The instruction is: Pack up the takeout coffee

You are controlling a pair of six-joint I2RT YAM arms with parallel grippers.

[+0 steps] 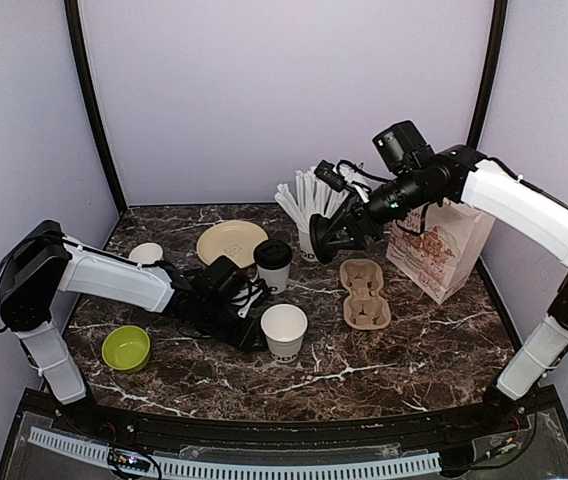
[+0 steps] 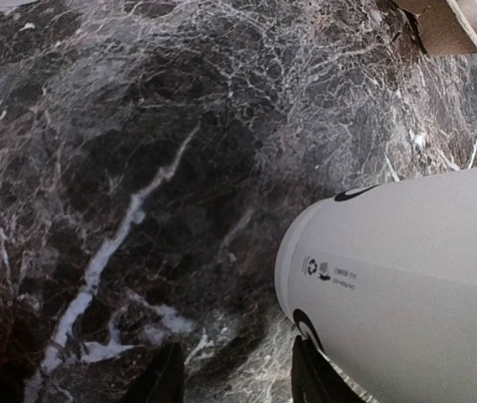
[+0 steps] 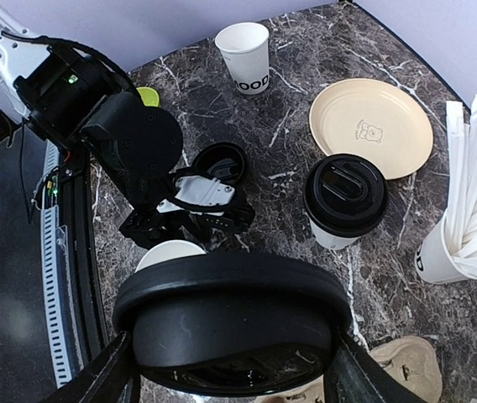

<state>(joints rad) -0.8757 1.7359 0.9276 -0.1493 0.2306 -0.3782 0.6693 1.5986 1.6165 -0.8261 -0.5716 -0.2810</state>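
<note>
One takeout coffee (image 1: 273,262) (image 3: 345,197), a white cup with a black lid, stands mid-table. In front of it stands a white cup without a lid (image 1: 284,330) (image 2: 406,269) (image 3: 169,252). My left gripper (image 1: 254,335) (image 2: 237,382) is low beside that cup and open; only table shows between its fingers, and the right finger (image 2: 310,374) is against the cup's base. My right gripper (image 1: 332,238) (image 3: 230,369) hangs above the table, shut on a round black lid (image 3: 234,323). A second black lid (image 3: 220,162) lies near the left wrist.
A brown pulp cup carrier (image 1: 364,293) (image 2: 457,25) and a printed paper bag (image 1: 439,245) sit at right. A cup of wrapped straws (image 1: 309,205) (image 3: 465,218) and a cream plate (image 1: 231,242) stand at the back. A green bowl (image 1: 126,347) and another lidless cup (image 3: 244,50) are on the left.
</note>
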